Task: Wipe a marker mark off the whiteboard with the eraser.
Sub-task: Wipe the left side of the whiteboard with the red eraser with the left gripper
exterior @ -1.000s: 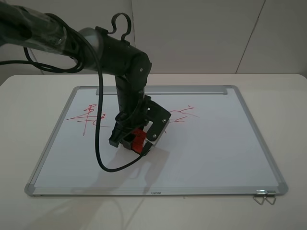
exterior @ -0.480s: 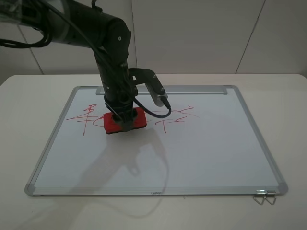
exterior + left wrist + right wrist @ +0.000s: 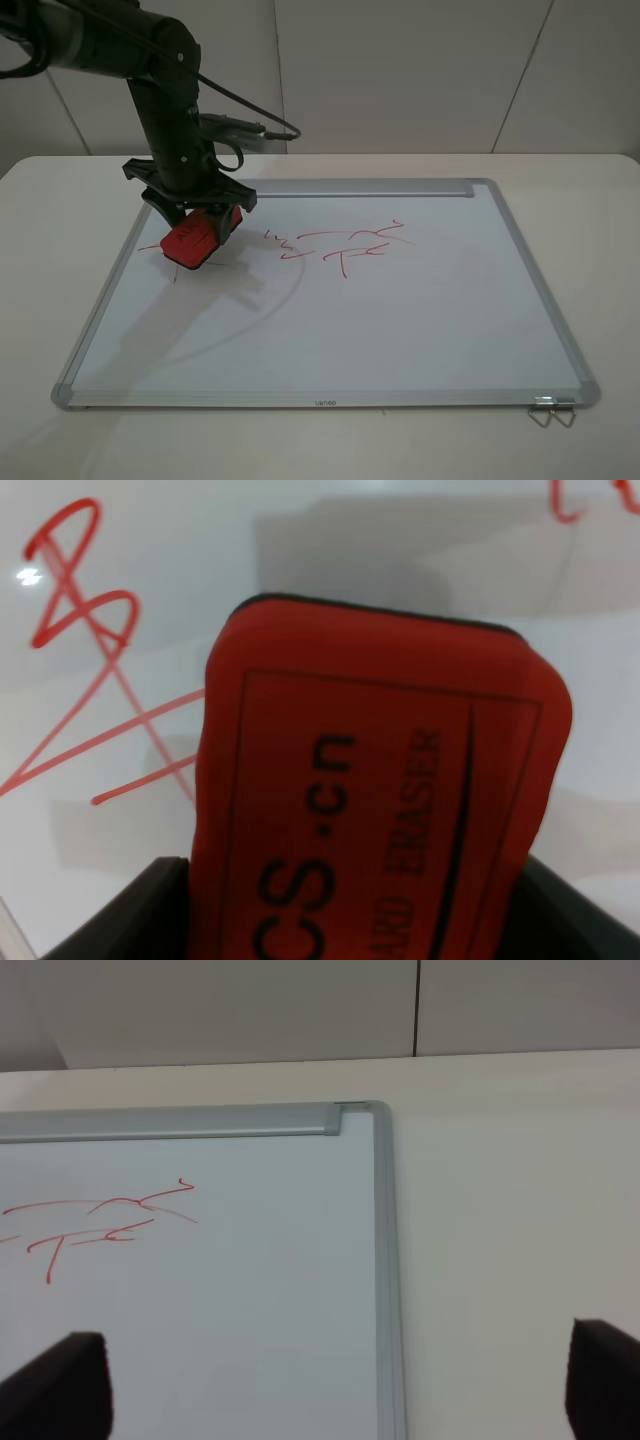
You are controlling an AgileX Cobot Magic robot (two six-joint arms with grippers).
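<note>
the eraser point(image 3: 195, 241), clamped in the left gripper point(image 3: 198, 226), is swept from the whiteboard point(image 3: 420, 320) centre to nine o'clock; the marker mark point(image 3: 149, 246) is mostly still there.

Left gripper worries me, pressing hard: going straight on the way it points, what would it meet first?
The whiteboard. The left gripper points down at it with the eraser clamped ahead of its fingers, so the eraser lands first, by the marker mark; whether it already touches is unclear.
</note>
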